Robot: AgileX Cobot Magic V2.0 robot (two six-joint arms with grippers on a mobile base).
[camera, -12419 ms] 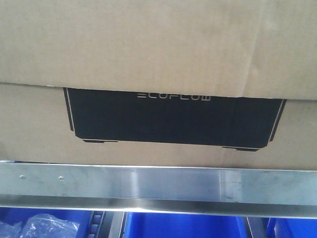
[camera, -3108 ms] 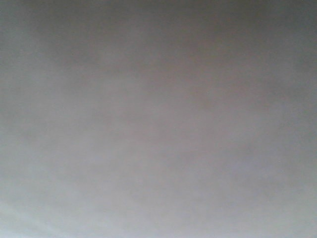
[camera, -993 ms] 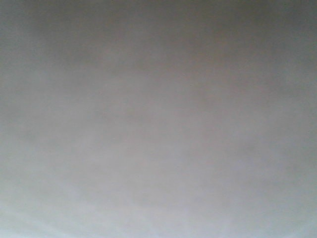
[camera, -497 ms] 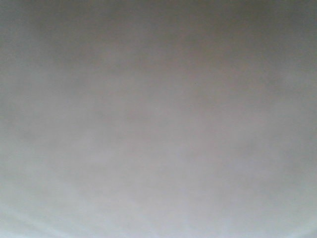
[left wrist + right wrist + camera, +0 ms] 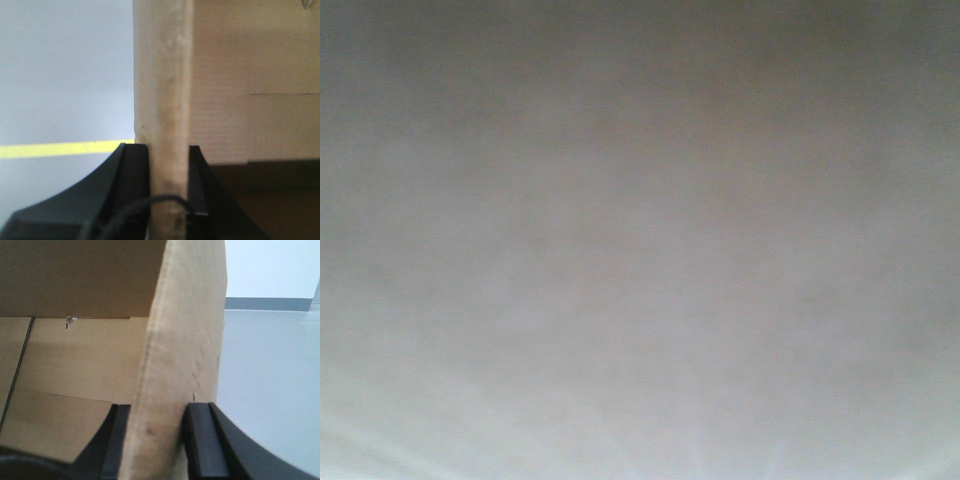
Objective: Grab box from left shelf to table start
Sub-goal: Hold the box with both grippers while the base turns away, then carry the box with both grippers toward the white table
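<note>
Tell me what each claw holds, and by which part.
Both hold the box: the left claw pinches the edge of one wall, the right claw the edge of another wall.

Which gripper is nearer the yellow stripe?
Left, probably. The left gripper clamps a wall of the box, with the yellow stripe showing just beyond it; the right gripper, clamped on another wall, shows no stripe.

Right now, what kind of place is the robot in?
Probably a warehouse or workshop, though little shows. The left end effector and right end effector each clamp a wall of a big cardboard box, a yellow line runs across a pale surface, and a grey strip borders a plain wall.
</note>
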